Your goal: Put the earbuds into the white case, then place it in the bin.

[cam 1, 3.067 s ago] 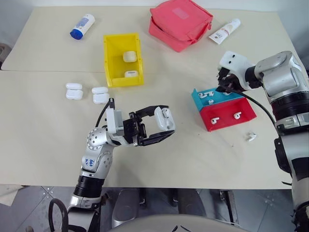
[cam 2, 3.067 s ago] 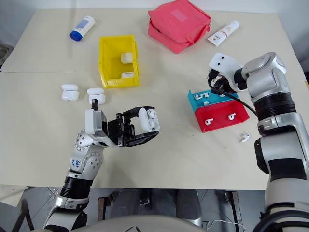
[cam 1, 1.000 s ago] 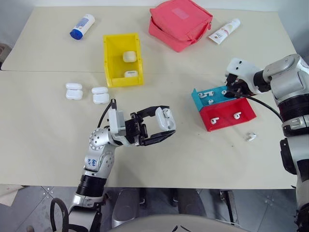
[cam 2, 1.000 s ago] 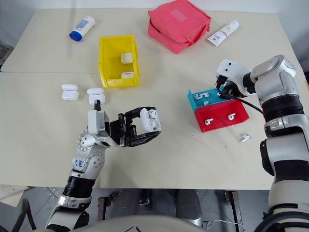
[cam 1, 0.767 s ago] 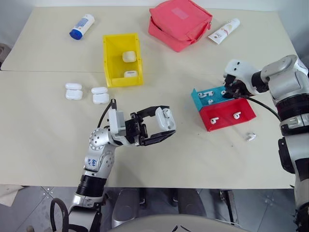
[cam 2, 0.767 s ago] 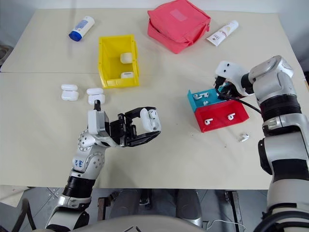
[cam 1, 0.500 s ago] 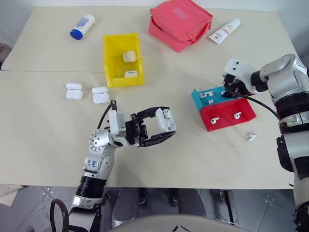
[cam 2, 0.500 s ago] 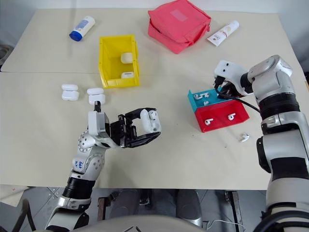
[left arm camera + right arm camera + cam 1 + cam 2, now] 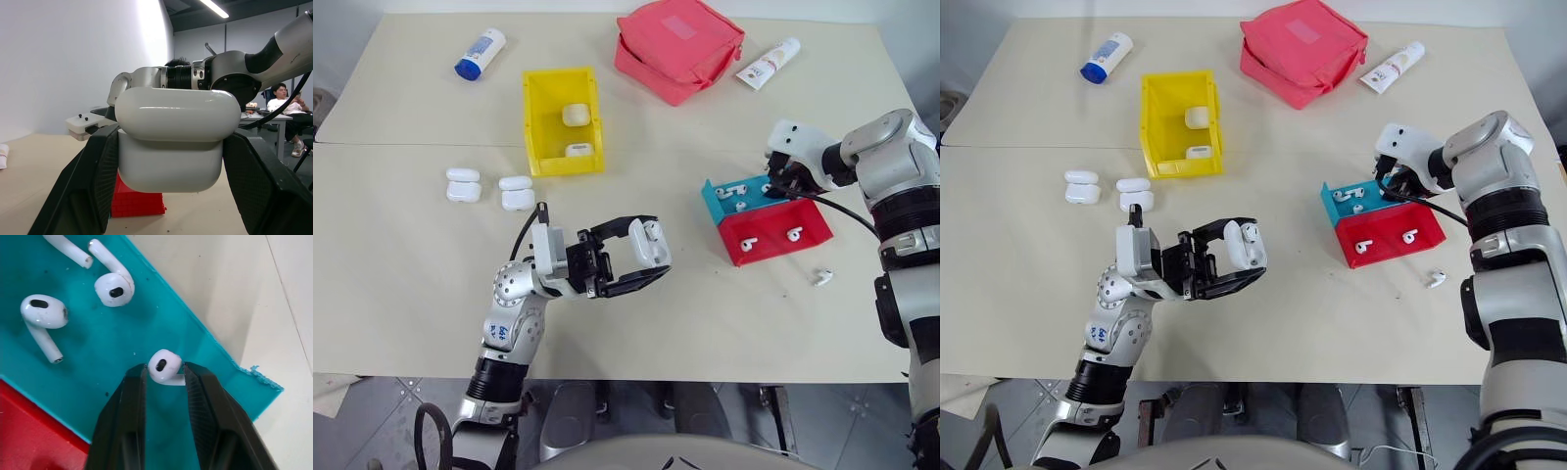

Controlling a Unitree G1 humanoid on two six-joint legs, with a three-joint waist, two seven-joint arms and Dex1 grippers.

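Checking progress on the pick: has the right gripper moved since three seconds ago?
Yes. The right gripper has come down toward the teal tray.

The white case and the earbuds look glossy smooth plastic, the fingers matt black, the bin shiny yellow plastic, the far pouch pink cloth, the table matt beige.

A pale beige desk spans nearly the whole head view, with a seam running across it at left centre where two tops meet. Grey tiled floor shows below the desk's near edge at the bottom left of the frame. In the left wrist view a plain white wall fills the left side, a long ceiling light glows at the upper right, and a person sits at another table at the far right.
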